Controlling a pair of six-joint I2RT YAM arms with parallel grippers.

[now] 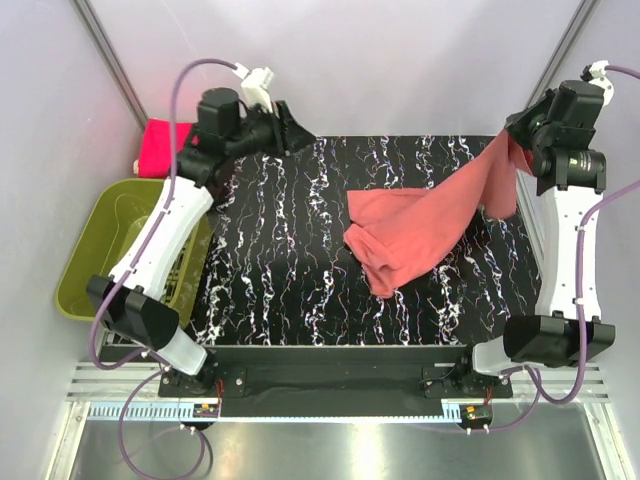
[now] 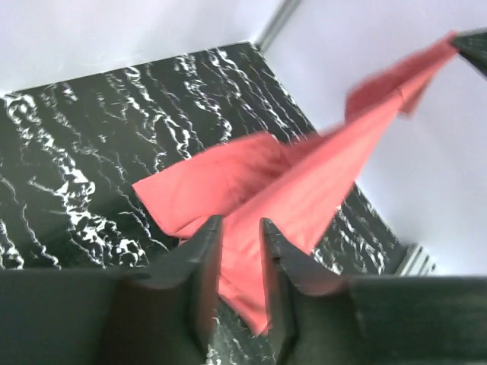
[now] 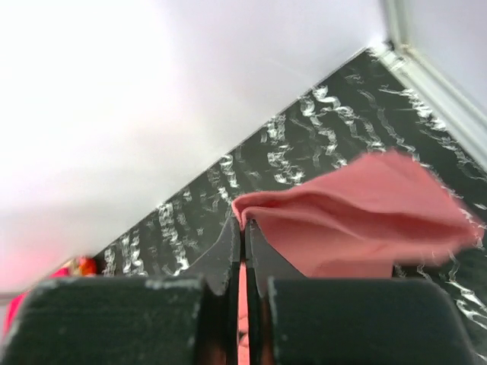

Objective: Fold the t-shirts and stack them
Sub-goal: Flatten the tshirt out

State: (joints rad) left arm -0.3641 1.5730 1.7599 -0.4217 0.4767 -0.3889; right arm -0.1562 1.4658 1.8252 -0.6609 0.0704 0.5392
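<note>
White arm links (image 1: 160,235), black joints (image 1: 225,120), purple cables (image 1: 176,110).

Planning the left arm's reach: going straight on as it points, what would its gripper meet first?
Probably the salmon t-shirt, hanging from the right gripper; it shows between the open fingers of the left gripper, though depth is unclear.

Worktop (image 1: 290,270): black with white marbling.
Salmon-coral t-shirt (image 1: 410,235): crumpled on the worktop's right half. One end is drawn up off the surface to the right end effector (image 1: 520,138), which grips it at the far right edge.
Left end effector (image 1: 298,130): raised over the far left corner, apart from the cloth; jaws partly open.
Magenta t-shirt (image 1: 158,148): beyond the far left corner, partly hidden by the left arm.
Olive-green basket (image 1: 80,270): left of the worktop.
</note>
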